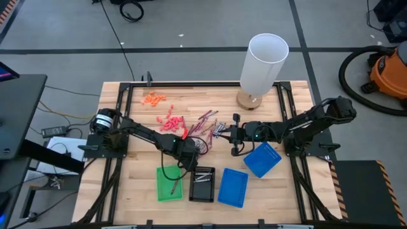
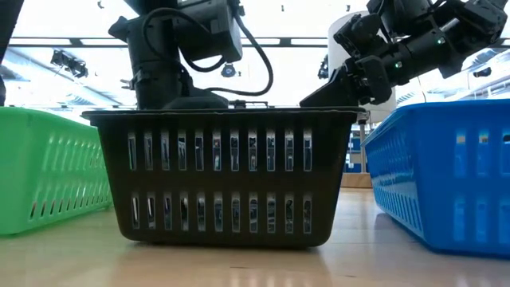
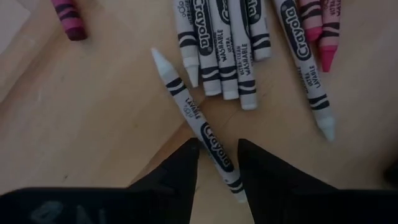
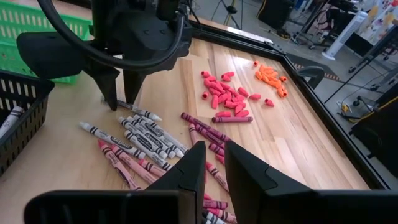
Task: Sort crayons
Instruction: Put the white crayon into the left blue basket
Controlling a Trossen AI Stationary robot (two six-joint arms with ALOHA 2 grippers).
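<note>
Between crayons [image 3: 200, 127] and table edge (wood) bare.

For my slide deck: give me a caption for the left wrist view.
Left gripper open astride one white paper-wrapped crayon lying on the wooden table.

On the wooden worktop [image 1: 133, 184], a green tray [image 1: 168, 183], a black tray [image 1: 203, 184] and two blue trays [image 1: 233, 187] stand in a row. Orange bits [image 1: 153, 98] and pink bits [image 1: 169, 123] lie behind, well to the left of a white cylinder [image 1: 262, 62].
</note>
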